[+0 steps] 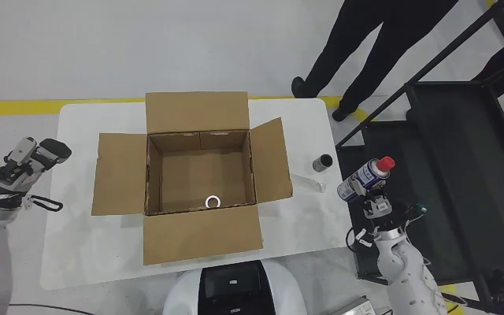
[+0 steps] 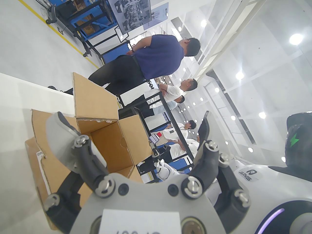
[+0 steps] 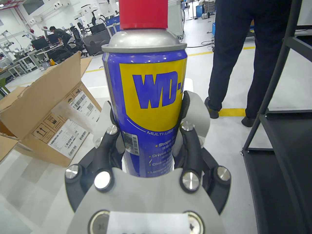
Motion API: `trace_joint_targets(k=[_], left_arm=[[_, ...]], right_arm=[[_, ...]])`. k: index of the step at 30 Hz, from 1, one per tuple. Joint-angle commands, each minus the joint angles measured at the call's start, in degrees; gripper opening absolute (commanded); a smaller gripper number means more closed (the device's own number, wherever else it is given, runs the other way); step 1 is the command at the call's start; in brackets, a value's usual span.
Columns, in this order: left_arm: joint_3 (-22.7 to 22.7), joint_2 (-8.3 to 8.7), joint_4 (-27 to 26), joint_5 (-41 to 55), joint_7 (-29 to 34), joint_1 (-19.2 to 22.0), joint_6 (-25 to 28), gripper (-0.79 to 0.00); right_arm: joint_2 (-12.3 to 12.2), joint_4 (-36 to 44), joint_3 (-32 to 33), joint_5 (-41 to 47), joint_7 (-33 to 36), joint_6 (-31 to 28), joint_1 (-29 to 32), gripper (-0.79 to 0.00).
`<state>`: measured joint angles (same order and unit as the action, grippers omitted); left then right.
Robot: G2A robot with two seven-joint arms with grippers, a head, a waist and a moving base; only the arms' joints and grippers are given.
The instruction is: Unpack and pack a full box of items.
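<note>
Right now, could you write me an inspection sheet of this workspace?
Surface: white table, rounded corners.
Job's things: open cardboard box, small ring inside; dark cylinder and clear strip on the table, right of the box; red-capped spray can.
Clutter: nothing seen.
Grippers: left gripper open, off the table's left edge; right gripper shut on the spray can.
Cables: thin black loop beside the left arm.
Surroundings: black cart at right; yellow floor line.

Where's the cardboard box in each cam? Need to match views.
Top view: cardboard box at centre, open, flaps spread.
Left wrist view: just beyond the left gripper, with its inside showing.
Right wrist view: beside and beyond the spray can, labelled outer side facing the camera.
Shared landmark: black rack, standing past the box on the spray can's side.
</note>
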<state>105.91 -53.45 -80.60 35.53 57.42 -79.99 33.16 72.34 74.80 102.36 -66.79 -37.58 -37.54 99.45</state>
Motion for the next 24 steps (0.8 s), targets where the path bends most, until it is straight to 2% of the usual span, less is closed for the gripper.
trace_joint_targets(k=[1,12,18,24], left_arm=[[0.00,0.00,0.00,0.00,0.00,0.00,0.00,0.000],[0.00,0.00,0.00,0.00,0.00,0.00,0.00,0.000],[0.00,0.00,0.00,0.00,0.00,0.00,0.00,0.000],[0.00,0.00,0.00,0.00,0.00,0.00,0.00,0.000]], right_arm=[[0.11,-4.21,-1.01,-1.09,-3.06,0.75,-1.99,-0.785],[0.67,-24.01,-6.74,-8.99,-13.22,8.76,-13.57,-0.785],[0.91,-32.39,-8.96,-10.54,-17.64,9.75,-17.88,-0.785],[1.21,-37.34,-10.97,-11.16,-19.95,9.55,-20.95,-0.785]])
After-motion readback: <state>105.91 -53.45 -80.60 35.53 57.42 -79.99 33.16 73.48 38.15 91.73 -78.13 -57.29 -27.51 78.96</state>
